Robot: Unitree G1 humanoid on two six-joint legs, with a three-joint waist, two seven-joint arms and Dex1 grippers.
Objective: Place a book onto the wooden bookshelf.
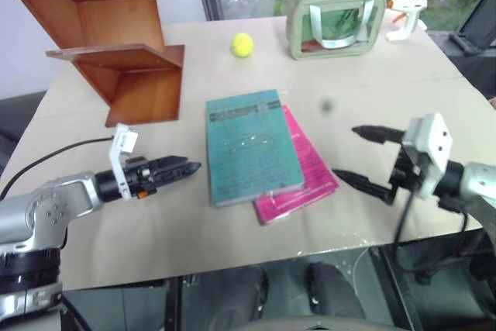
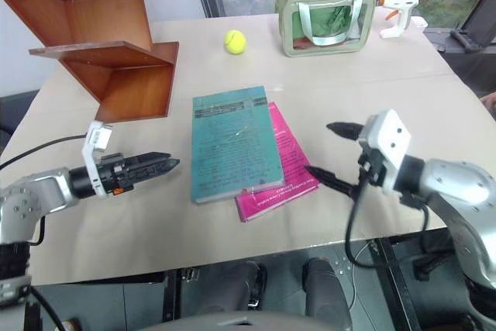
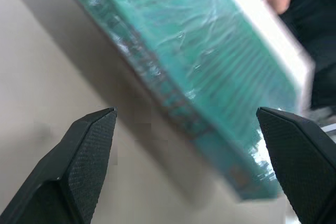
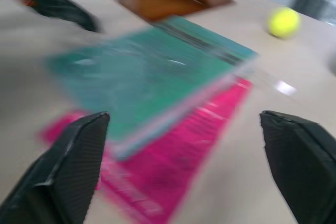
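Observation:
The teal book [image 1: 248, 145] lies flat in the middle of the table, partly on top of a thinner pink book [image 1: 308, 180]. The wooden bookshelf [image 1: 116, 44] stands at the table's far left, with a flat ledge facing the books. My left gripper [image 1: 188, 167] hovers low just left of the teal book's near edge, open, its fingers [image 3: 94, 135] pointing at the book's edge [image 3: 210, 77] but just short of it with nothing held. My right gripper [image 1: 353, 155] is to the right of the pink book, clear of it, open wide and empty; the right wrist view looks at both books [image 4: 152, 77].
A yellow tennis ball [image 1: 242, 44] lies behind the books. A green see-through pouch [image 1: 335, 22] and a white tool [image 1: 407, 15] stand at the far right. The table's front edge [image 1: 232, 265] runs close below both grippers.

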